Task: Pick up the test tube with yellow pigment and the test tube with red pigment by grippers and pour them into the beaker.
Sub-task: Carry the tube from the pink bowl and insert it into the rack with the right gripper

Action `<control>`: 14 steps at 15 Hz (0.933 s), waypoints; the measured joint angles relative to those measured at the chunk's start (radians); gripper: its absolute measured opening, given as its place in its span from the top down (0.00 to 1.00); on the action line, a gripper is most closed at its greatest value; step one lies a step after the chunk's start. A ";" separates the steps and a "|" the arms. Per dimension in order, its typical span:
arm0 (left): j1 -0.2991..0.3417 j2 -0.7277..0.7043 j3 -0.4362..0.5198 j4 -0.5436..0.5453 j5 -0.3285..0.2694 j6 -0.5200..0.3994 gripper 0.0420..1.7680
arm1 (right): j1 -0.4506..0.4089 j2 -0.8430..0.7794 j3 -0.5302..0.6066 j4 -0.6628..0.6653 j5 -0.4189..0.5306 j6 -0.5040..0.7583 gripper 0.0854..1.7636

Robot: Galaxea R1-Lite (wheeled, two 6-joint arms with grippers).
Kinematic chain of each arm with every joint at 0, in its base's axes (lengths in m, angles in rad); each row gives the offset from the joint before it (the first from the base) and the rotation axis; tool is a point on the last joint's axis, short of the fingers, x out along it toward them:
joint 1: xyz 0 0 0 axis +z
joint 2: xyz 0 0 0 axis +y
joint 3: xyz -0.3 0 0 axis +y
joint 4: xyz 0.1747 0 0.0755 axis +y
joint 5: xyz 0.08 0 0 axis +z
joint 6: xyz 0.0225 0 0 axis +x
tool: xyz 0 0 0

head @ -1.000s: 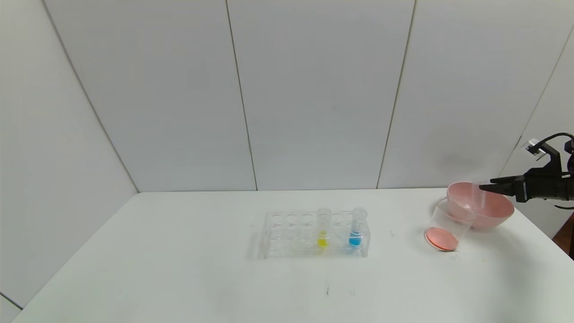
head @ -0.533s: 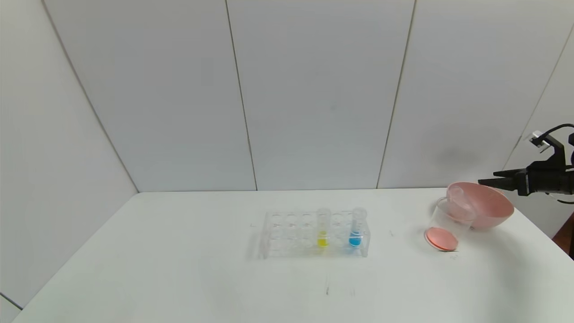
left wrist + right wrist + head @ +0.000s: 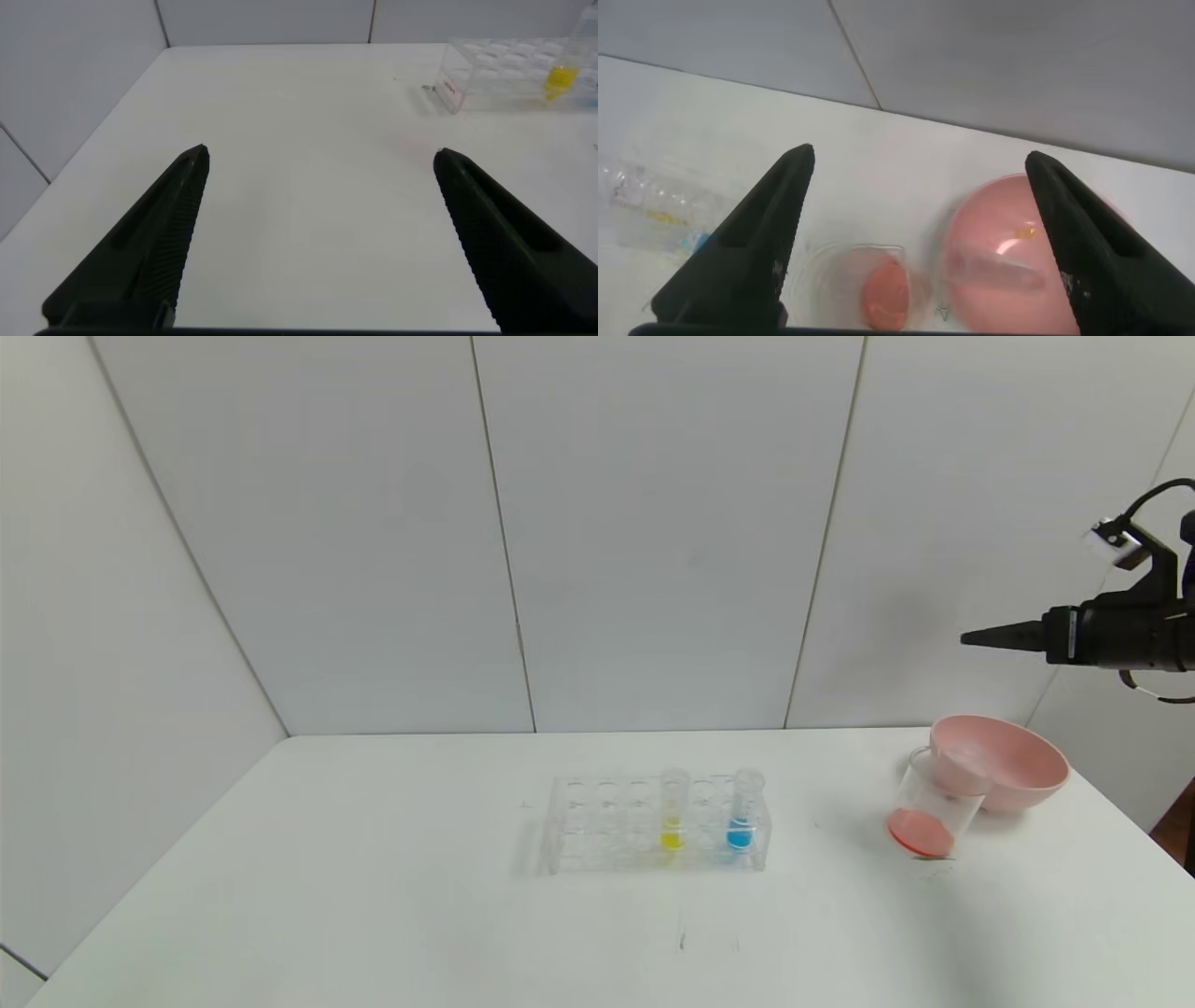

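Note:
The test tube with yellow pigment (image 3: pixel 672 807) stands upright in the clear rack (image 3: pixel 607 826), two holes from a blue-liquid tube (image 3: pixel 742 807). The beaker (image 3: pixel 934 807) stands at the right with red-orange liquid at its bottom, just beside the pink bowl (image 3: pixel 1027 765). A clear tube (image 3: pixel 990 271) with no liquid showing lies in that bowl; I cannot tell whether it is the test tube with red pigment. My right gripper (image 3: pixel 971 637) hangs open and empty, high above the bowl and beaker (image 3: pixel 878 289). My left gripper (image 3: pixel 320 154) is open over bare table, away from the rack (image 3: pixel 495 70).
The white table (image 3: pixel 373 896) ends at grey wall panels behind. The bowl sits close to the table's right edge. Most rack holes hold nothing.
My right gripper opened over the pink bowl and let go of a clear tube, which now lies in the bowl. The gripper then rose well above it.

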 joint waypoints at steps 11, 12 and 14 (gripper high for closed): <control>0.000 0.000 0.000 0.000 0.000 0.000 0.03 | 0.604 -0.371 0.555 -0.389 -0.755 0.251 0.05; 0.000 0.000 0.000 0.000 0.000 0.000 0.03 | 0.677 -0.394 0.596 -0.391 -0.817 0.251 0.04; 0.000 0.000 0.000 0.000 0.000 0.000 0.03 | 0.822 -0.423 0.658 -0.393 -0.930 0.267 0.04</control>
